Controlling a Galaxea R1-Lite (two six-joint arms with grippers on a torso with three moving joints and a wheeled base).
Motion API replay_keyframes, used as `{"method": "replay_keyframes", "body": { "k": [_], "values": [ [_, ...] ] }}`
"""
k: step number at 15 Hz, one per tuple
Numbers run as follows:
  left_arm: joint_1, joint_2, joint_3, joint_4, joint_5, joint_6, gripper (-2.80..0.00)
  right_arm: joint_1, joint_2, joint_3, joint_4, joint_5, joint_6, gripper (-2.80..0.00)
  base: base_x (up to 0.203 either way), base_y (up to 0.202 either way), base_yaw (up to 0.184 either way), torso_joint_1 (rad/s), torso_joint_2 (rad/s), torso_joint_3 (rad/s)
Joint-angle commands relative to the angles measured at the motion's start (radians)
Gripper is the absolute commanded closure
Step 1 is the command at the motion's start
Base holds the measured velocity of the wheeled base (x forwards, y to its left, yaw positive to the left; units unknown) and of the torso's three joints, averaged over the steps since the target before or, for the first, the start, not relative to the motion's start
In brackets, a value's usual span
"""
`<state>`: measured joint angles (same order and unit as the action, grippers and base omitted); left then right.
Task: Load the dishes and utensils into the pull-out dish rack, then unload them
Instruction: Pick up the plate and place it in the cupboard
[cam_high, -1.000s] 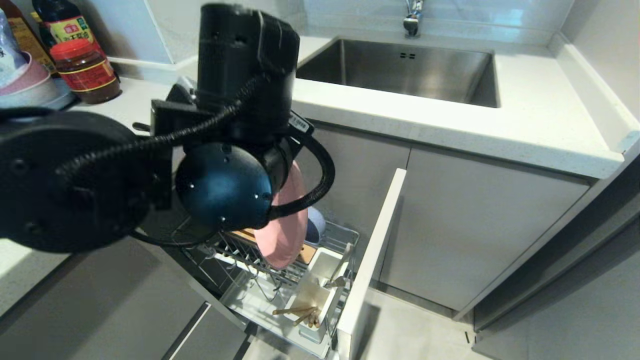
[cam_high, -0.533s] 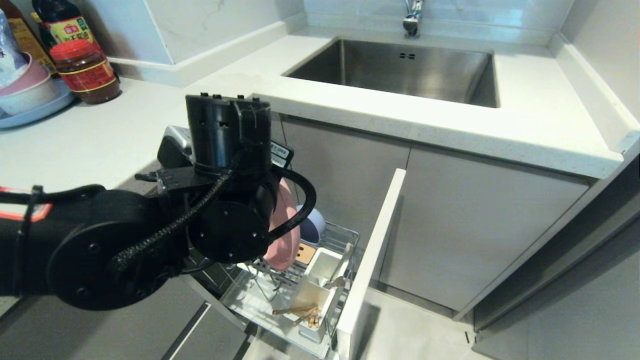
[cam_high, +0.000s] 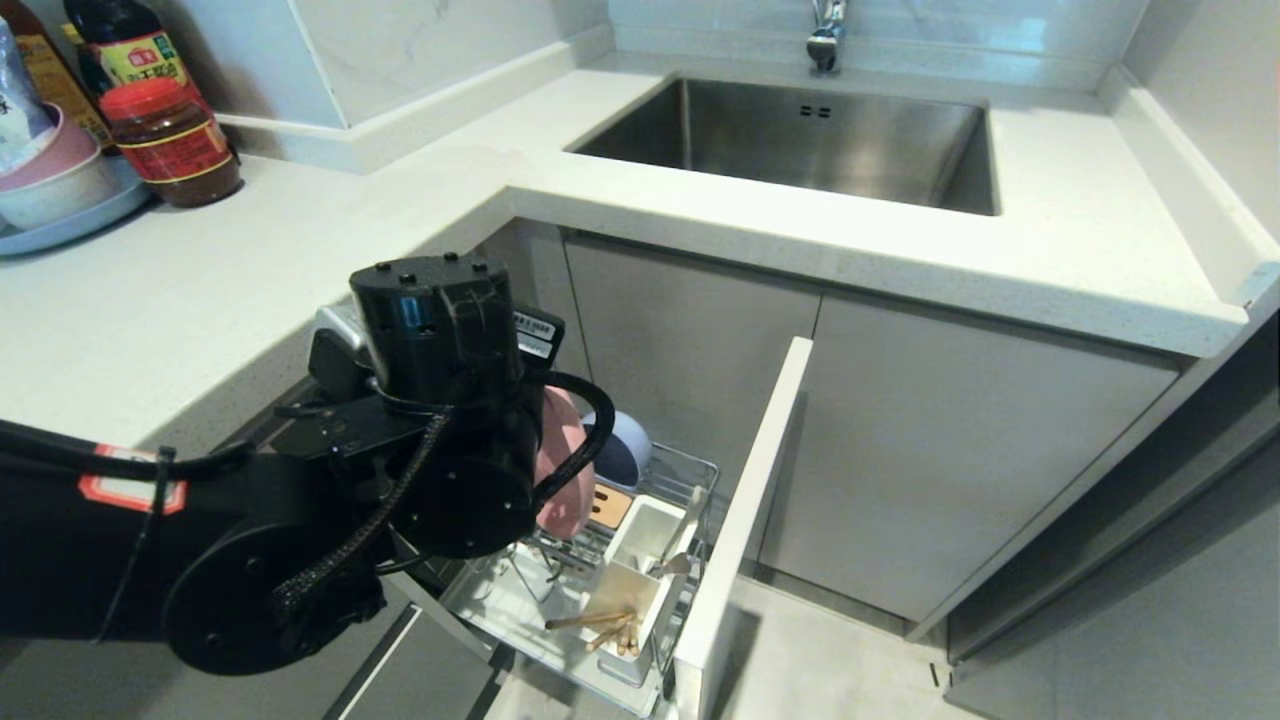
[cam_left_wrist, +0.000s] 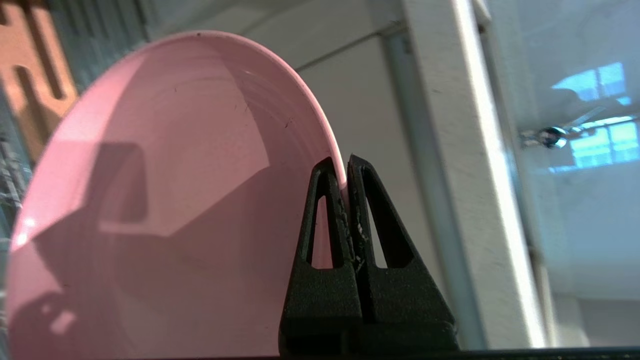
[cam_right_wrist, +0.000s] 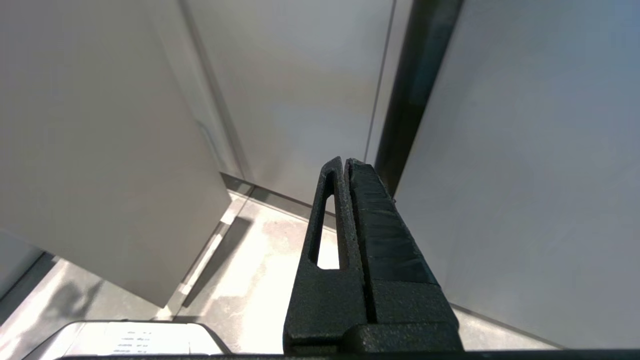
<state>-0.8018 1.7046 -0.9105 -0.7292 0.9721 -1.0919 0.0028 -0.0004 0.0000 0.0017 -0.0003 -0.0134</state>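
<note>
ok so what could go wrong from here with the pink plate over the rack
1. The left gripper pinches only the rim of the pink plate, so the plate could swing or slip out.
2. The left arm hides most of the plate and the pull-out dish rack dividers in the head view, so the plate may miss a slot and knock the wires.
3. The blue-grey bowl sits just behind the plate and could get bumped.

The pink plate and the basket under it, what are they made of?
The pink plate looks like matte plastic or glazed ceramic: smooth, even colour, only soft highlights; which one is hard to say. The basket looks like shiny chromed metal wire: thin silvery rods that catch the light.
</note>
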Motion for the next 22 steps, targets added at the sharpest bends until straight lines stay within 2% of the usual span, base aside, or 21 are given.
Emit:
{"method": "replay_keyframes", "body": {
  "k": [1,3,6,9,17,22],
  "values": [
    [0.016,0.033,0.027,-0.031,0.007,-0.008,0.00,0.000,0.000,0.000,0.000,-0.001,0.000,0.00,0.000,0.000,0.000,0.000,0.00,0.000],
    [0.038,0.057,0.056,-0.111,0.005,-0.006,0.00,0.000,0.000,0.000,0.000,0.000,0.000,0.00,0.000,0.000,0.000,0.000,0.00,0.000],
    [0.058,0.091,0.076,-0.142,0.005,-0.007,0.00,0.000,0.000,0.000,0.000,0.000,0.000,0.00,0.000,0.000,0.000,0.000,0.00,0.000],
    [0.059,0.138,0.130,-0.263,0.006,0.016,0.00,0.000,0.000,0.000,0.000,0.000,0.000,0.00,0.000,0.000,0.000,0.000,0.00,0.000],
    [0.062,0.142,0.137,-0.268,0.026,0.008,0.00,0.000,0.000,0.000,0.000,0.000,0.000,0.00,0.000,0.000,0.000,0.000,0.00,0.000],
    [0.062,0.124,0.149,-0.333,0.019,0.011,0.00,0.000,0.000,0.000,0.000,0.000,0.000,0.00,0.000,0.000,0.000,0.000,0.00,0.000]
  ]
}}
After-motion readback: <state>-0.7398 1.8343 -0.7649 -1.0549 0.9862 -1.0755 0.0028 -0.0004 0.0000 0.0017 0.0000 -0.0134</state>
